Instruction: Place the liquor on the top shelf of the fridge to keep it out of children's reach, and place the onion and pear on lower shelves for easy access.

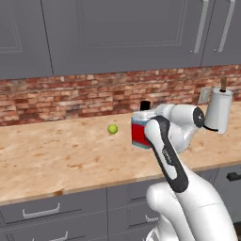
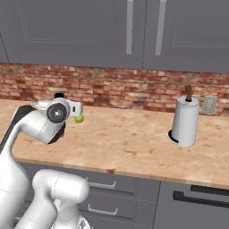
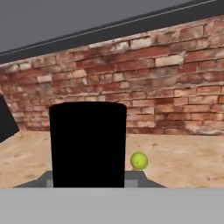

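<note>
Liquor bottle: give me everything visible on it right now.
The liquor bottle is small and squat, with blue shoulders, a wide red label band and a short black cap. It stands upright on the tan counter in front of the brick wall, right of the pear. The arm hides its right side. From the hand view the cap looms close; the tool is shut, apparently on the bottle, though the contact is hidden.

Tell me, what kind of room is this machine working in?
Most likely a home kitchen, though a computer-rendered one. A long wooden counter runs under grey wall cabinets, backed by a red brick wall. A paper towel roll stands on the counter, with a liquor bottle and a pear nearby.
</note>
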